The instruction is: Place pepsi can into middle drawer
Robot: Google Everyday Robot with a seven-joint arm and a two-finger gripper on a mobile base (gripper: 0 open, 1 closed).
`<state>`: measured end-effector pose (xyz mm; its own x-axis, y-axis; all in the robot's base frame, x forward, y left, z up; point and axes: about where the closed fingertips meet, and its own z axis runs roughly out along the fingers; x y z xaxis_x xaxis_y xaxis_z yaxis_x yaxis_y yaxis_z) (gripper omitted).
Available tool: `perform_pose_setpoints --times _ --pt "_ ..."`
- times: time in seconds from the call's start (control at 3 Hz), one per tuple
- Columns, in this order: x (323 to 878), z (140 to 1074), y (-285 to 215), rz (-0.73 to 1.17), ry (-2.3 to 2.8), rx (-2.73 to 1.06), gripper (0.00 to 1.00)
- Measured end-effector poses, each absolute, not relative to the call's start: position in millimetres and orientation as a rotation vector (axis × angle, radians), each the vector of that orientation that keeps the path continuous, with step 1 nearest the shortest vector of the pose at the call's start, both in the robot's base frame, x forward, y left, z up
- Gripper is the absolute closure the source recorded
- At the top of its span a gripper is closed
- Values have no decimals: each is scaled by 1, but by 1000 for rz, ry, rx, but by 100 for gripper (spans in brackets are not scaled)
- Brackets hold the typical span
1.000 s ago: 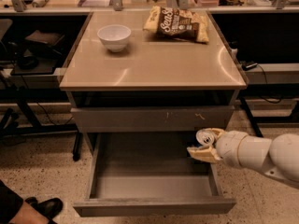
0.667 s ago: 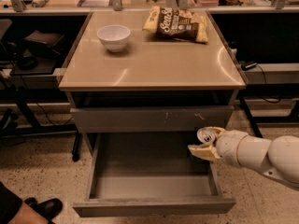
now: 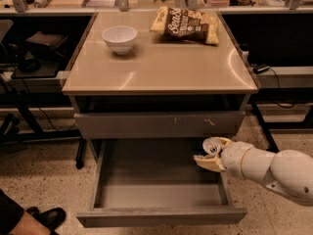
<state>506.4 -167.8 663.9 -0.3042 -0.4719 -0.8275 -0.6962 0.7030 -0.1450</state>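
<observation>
The gripper (image 3: 208,152) hangs at the right rim of the open middle drawer (image 3: 161,216), just over its right wall. Its two tan, wedge-shaped fingers pinch the pepsi can (image 3: 211,145). Of the can I see only the round silver top, turned up toward the camera; the blue body is hidden between the fingers. Behind the gripper, the smooth white rounded arm (image 3: 274,169) goes to the right and is cut off at the edge.

To the left of the gripper and below it, the drawer is a deep grey metal box with a flat, bare floor. Just above the gripper is a closed grey drawer front (image 3: 159,125) with pale scratches. Higher, on the glossy beige tabletop (image 3: 161,70), stand a white bowl (image 3: 120,37) and a crumpled chip bag (image 3: 187,24).
</observation>
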Motion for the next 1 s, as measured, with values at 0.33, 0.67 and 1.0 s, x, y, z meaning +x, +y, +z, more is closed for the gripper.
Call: perform_pose_setpoints --times 0.33,0.67,1.0 --pt "516 599 -156 292 2003 -858 100" --pt "535 542 -137 228 2048 -866 100" --pt "536 535 -134 239 2051 -865 100"
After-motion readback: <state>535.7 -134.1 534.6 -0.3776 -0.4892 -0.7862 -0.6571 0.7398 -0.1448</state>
